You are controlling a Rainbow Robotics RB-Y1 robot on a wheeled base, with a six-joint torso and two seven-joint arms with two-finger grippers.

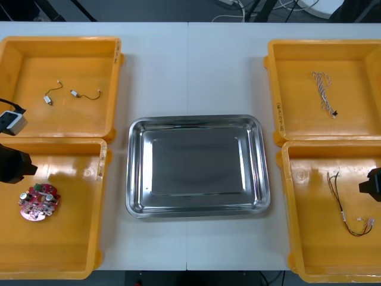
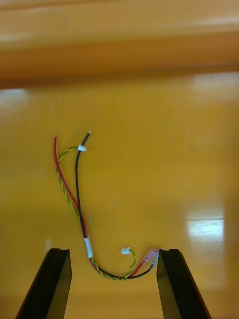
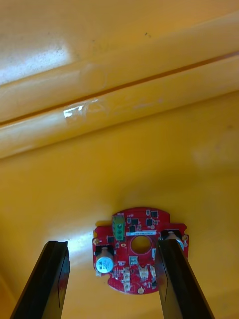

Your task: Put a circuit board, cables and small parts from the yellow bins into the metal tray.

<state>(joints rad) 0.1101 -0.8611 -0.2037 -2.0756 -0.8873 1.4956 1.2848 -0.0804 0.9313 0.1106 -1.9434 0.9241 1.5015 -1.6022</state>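
A round red circuit board [image 1: 38, 201] lies in the near-left yellow bin [image 1: 68, 244]. My left gripper [image 3: 112, 286] hangs open over it; the board [image 3: 139, 254] lies between the fingers, its edge under the right-hand finger [image 3: 179, 279]. A red and yellow cable [image 1: 348, 210] with a black strand lies in the near-right yellow bin [image 1: 321, 250]. My right gripper [image 2: 115, 286] is open just above it, with the cable's looped end [image 2: 117, 271] between the fingers. The bare, shiny metal tray [image 1: 196, 205] sits in the middle of the table.
The far-left yellow bin [image 1: 65, 62] holds two small metal parts [image 1: 47, 99] on short black cables. A twisted blue and white cable [image 1: 324, 92] lies in the far-right yellow bin [image 1: 357, 59]. Bin walls stand close ahead of both grippers.
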